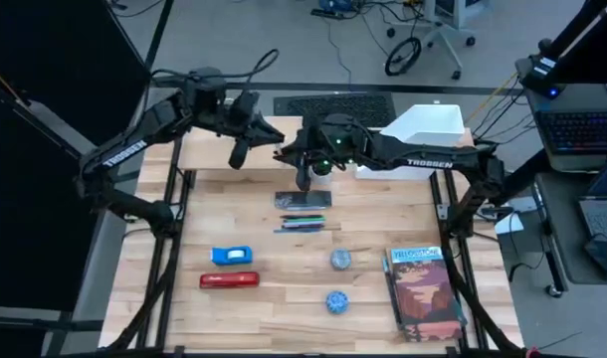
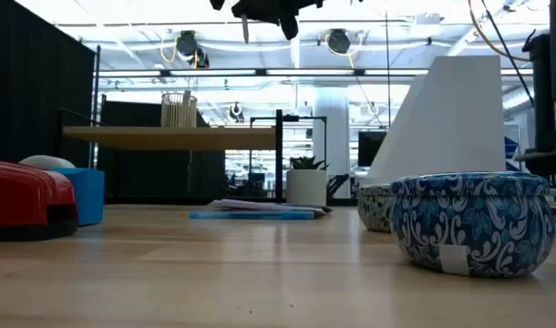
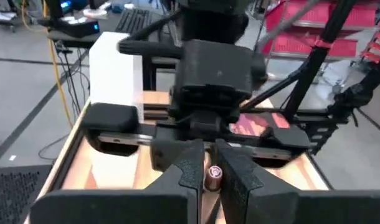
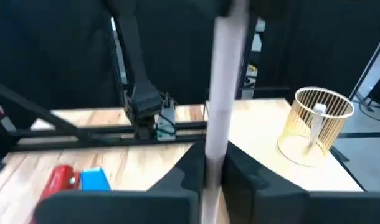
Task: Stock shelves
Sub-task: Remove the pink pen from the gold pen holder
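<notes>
So the right gripper (image 1: 303, 181) sits just in front of the wooden shelf (image 2: 173, 137), fingers clamped on a grey pen (image 4: 220, 93) held upright. The left gripper (image 1: 237, 157) hovers over the shelf's front edge, fingers pinched narrow on a small pencil-like stub (image 3: 213, 176). A gold wire pen cup (image 4: 312, 124) stands on the shelf, and the white file holder (image 1: 423, 134) is right beside the shelf. More pens (image 1: 303, 223) lie on the worktop (image 1: 284, 308) in front of the shelf.
</notes>
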Available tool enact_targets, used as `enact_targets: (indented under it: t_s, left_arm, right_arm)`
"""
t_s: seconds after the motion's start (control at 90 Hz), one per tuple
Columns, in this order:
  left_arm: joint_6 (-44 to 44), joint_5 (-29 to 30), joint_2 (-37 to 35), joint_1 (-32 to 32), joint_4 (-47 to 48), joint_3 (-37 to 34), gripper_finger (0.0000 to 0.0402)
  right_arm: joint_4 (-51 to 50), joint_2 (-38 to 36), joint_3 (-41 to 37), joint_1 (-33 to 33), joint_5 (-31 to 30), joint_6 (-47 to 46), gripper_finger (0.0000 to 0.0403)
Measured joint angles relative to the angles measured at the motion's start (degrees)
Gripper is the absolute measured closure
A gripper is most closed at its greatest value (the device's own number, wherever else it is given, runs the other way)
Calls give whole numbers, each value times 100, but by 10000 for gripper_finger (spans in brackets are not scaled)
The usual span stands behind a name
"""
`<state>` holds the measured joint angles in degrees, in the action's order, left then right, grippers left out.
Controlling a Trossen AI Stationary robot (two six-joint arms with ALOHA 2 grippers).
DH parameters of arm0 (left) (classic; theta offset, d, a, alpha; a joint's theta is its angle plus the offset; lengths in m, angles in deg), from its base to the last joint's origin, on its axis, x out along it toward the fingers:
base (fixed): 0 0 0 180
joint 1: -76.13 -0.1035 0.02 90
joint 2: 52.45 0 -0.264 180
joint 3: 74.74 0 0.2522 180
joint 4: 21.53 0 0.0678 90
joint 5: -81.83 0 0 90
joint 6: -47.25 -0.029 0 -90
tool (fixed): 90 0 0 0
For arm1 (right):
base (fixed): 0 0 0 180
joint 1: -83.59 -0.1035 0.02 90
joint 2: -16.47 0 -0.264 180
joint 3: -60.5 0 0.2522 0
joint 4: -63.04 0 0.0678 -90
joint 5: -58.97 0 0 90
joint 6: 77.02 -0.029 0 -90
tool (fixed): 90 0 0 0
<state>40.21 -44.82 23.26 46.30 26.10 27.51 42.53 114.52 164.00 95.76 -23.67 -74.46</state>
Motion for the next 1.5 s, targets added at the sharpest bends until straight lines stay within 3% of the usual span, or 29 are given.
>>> enact_targets:
  t_s: [0.144, 0.322, 0.5, 0.722, 1.289, 1.5]
  left_arm:
    - [-130, 241, 4, 8, 454, 0, 369]
    - [-279, 1015, -1, -17, 725, 0, 303]
    - [-277, 1374, -5, -126, 780, 0, 245]
    - [-240, 1925, -204, -242, 984, 0, 219]
    - [-257, 2073, -318, -246, 1535, 0, 218]
    - [-274, 2073, -318, -246, 1527, 2, 218]
  right_arm:
    - [-501, -3, 9, -8, 28, -37, 384]
    - [-1445, -1, 0, -8, 46, 171, 391]
    - [-2577, -1, -15, -27, 39, 367, 391]
    - [-2769, -1, -669, -197, 47, 690, 391]
    - [125, 51, -3081, -262, 156, 675, 387]
    - [1015, 691, -3257, -333, 115, 619, 386]
